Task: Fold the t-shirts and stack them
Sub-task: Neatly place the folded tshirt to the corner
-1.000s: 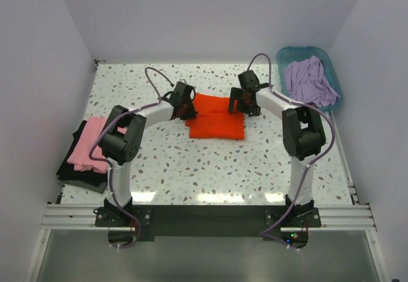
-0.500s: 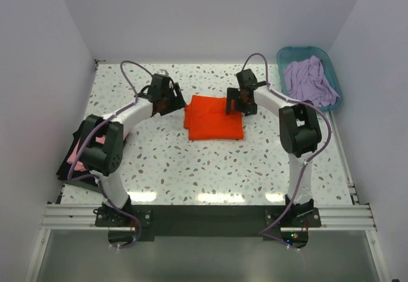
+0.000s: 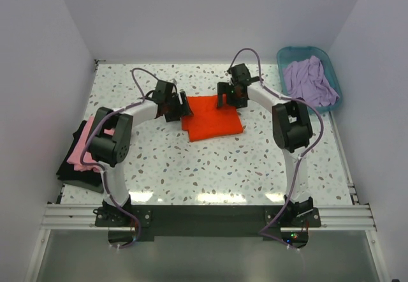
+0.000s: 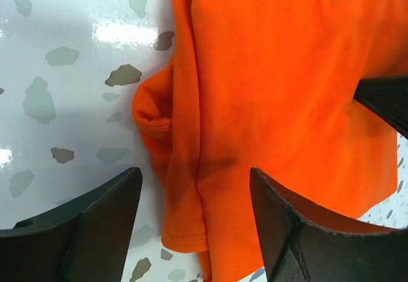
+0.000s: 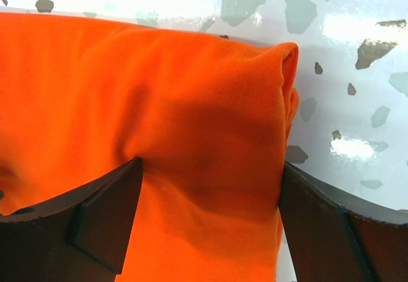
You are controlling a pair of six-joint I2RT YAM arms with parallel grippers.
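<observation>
The speckled bench (image 3: 210,161) carries everything. At its far right corner the teal basket (image 3: 299,48) holds the lavender t-shirt (image 3: 309,81) in a loose heap, apparently unfolded and waiting its turn. At the left edge the pink t-shirt (image 3: 86,145) lies folded on top of the black t-shirt (image 3: 73,170), which reads as the start of the stack. The orange t-shirt (image 3: 213,119) lies in the middle as a folded rectangle, slightly skewed, within reach of both arms. The left claw (image 3: 182,108) hangs over its left edge and the right claw (image 3: 223,98) over its far right corner, one at each side, probably so the bundle can be squared or lifted evenly. From the wrist, the left claw (image 4: 196,180) is spread wide astride a bunched, rolled hem and grips nothing. The right claw (image 5: 210,167) is likewise spread wide astride the layered corner, and the cloth between its fingers is not pinched.
</observation>
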